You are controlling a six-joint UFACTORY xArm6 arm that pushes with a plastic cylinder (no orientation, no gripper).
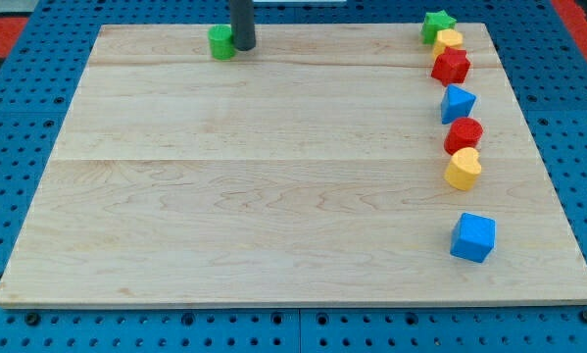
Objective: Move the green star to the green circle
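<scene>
Pale wooden board (273,186) is sitting on a blue perforated metal bench (19,88); no containers are showing anywhere on it. Dark rod is coming down at the far edge, left of centre, with my tip (244,46) resting just right of the green circle block (221,42), touching or nearly so. No claw is fitted here, so nothing is being gripped. Green star block (437,25) is sitting at the far right corner, well apart from the circle. It is lying flat; it's too small to tell which way its points face, and no long axis is readable. A column is running from it toward the near edge down the right side: yellow block (450,40) touching it, red star-like block (451,66), blue pointed block (457,103), red round block (464,133), yellow heart block (463,170), then blue cube (472,237) standing apart.
</scene>
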